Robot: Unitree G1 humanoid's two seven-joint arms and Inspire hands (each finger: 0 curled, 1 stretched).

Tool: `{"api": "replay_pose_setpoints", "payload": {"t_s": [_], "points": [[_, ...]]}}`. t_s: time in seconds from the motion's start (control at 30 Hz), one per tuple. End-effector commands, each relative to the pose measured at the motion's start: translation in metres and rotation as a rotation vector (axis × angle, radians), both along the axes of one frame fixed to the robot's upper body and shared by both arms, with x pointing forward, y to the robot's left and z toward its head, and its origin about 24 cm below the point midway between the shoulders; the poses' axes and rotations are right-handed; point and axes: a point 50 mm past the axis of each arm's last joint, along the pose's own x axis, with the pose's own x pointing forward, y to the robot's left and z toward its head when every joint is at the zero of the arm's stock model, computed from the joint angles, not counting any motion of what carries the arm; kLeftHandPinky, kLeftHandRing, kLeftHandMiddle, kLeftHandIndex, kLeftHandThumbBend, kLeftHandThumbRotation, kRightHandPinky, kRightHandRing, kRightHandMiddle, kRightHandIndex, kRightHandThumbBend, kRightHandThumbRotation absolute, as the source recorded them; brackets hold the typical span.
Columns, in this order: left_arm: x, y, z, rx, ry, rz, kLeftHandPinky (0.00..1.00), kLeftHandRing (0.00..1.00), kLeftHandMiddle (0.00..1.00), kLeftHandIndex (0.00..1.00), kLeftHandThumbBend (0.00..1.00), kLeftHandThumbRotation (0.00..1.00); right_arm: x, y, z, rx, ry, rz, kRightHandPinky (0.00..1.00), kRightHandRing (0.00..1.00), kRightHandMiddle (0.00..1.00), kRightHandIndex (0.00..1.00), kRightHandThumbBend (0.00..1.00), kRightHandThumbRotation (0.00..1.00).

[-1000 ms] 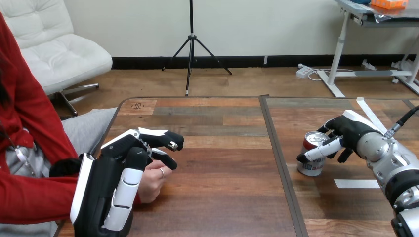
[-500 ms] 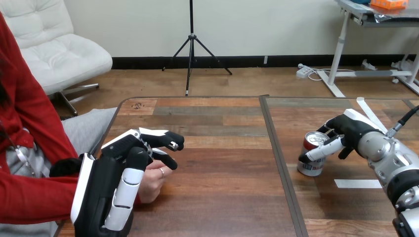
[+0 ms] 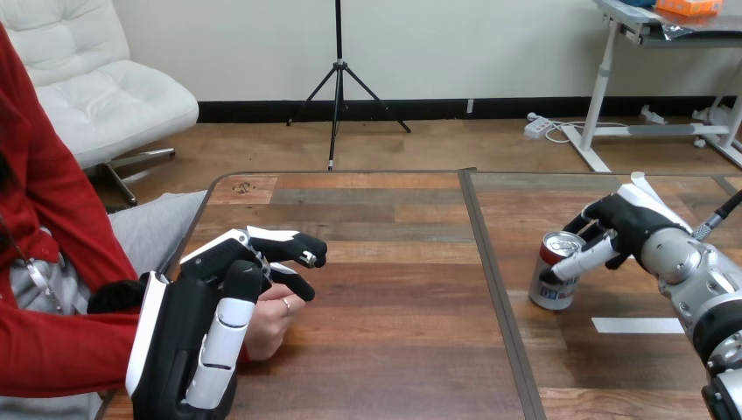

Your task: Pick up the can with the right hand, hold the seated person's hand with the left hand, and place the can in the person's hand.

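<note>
A red and silver can (image 3: 548, 287) stands upright on the table's right half. My right hand (image 3: 632, 224) reaches it from the right: the thumb lies across the can's upper front and the fingers curl behind its rim. At the lower left my left hand (image 3: 188, 332) stands on edge with its bent fingers arched over the person's hand (image 3: 273, 320). That hand is loosely closed and rests on the table under my fingers. I see no finger or thumb closed round it.
A dark seam (image 3: 492, 271) splits the table into two halves. A white tape strip (image 3: 637, 325) lies just right of the can, and another (image 3: 646, 185) lies behind my right hand. The person's red sleeve (image 3: 52, 350) lies along the table's left edge.
My right hand has risen and drawn back to the right, so its thumb crosses less of the can. The can has shifted slightly right. My left hand and the person's hand are unmoved.
</note>
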Motion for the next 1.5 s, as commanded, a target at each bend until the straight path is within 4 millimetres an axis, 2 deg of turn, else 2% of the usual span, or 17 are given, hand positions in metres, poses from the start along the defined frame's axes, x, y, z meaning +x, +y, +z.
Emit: {"api": "replay_pose_setpoints", "payload": {"t_s": [0.0,0.53,1.47], "points": [[0.0082,-0.0012,0.0090,-0.006,-0.056,0.009,0.42,0.60,0.60,0.49,0.58,0.90,0.0103,0.0048,0.0200,0.006,-0.123,0.025,0.56,0.59,0.59,0.52,0.86,0.00],[0.0073,0.0014,0.0093,-0.026,-0.050,0.007,0.43,0.61,0.60,0.49,0.58,0.89,0.0097,0.0078,0.0169,-0.013,-0.127,0.036,0.42,0.47,0.50,0.47,0.82,0.00],[0.0080,0.0010,0.0087,-0.018,-0.062,0.009,0.45,0.61,0.60,0.49,0.56,0.87,0.0117,0.0110,0.0204,-0.027,-0.145,0.070,0.45,0.50,0.53,0.46,0.81,0.00]]}}
